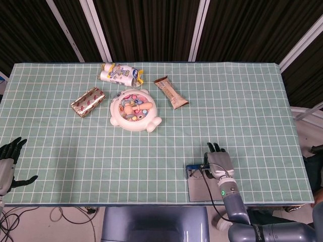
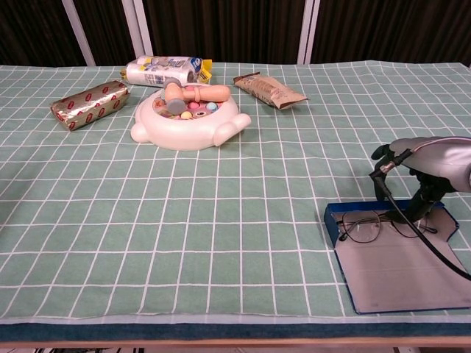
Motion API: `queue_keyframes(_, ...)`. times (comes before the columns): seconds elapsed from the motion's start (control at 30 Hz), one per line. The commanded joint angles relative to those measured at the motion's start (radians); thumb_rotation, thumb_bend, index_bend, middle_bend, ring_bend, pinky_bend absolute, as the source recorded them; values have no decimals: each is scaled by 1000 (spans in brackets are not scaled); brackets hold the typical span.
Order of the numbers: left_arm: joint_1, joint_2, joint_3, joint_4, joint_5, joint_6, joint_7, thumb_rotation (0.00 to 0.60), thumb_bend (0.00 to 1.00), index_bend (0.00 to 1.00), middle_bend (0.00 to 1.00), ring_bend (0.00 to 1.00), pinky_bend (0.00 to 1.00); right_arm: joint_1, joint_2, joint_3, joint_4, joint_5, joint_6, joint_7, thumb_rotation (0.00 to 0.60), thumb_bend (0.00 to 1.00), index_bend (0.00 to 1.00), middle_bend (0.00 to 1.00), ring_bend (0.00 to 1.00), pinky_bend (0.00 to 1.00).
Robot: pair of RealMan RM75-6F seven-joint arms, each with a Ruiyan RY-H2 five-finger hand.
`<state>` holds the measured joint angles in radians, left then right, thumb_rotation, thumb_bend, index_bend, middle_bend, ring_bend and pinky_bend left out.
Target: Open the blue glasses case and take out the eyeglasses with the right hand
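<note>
blue glasses case (image 2: 397,268) open, right hand (image 2: 430,165) thumb down by eyeglasses (image 2: 375,224), fingers behind case, can't tell if clamped; thin frame may slip or drag case; left hand (image 1: 7,164) idle, fingers apart

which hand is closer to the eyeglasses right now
Right. The right hand has its thumb by the eyeglasses in the open blue glasses case; the left hand sits at the table's far left edge.

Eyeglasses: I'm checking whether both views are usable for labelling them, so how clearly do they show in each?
Chest view: the eyeglasses are sharp, wire rims distinct against the open blue glasses case, though the right hand and its cable cover one side. Head view: they are tiny and mostly hidden beneath the right hand. Lighting is even in both, without glare.
</note>
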<state>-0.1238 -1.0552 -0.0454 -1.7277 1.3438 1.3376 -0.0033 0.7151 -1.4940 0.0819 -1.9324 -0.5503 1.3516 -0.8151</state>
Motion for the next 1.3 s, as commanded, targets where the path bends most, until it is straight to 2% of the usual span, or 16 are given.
queue_keyframes(0.03, 0, 0, 0, 0, 0, 0, 0, 600, 63, 0, 0, 0, 0, 0, 0, 2, 1, 3, -3, -2, 600, 446, 499, 94, 0, 201)
queue_keyframes(0.63, 0, 0, 0, -1, 0, -1, 0, 600, 63, 0, 0, 0, 0, -5, 3, 17, 8, 12, -16, -4, 600, 460, 548, 111, 0, 201)
queue_keyframes(0.87, 0, 0, 1, -2, 0, -1, 0, 600, 63, 0, 0, 0, 0, -8, 1, 32, 30, -17, -16, 19, 600, 465, 573, 131, 0, 201)
queue_keyframes(1.3, -1, 0, -1, -1, -5, -4, -3, 600, 63, 0, 0, 0, 0, -25, -49, 80, 164, -128, -23, 140, 600, 466, 576, 147, 0, 201)
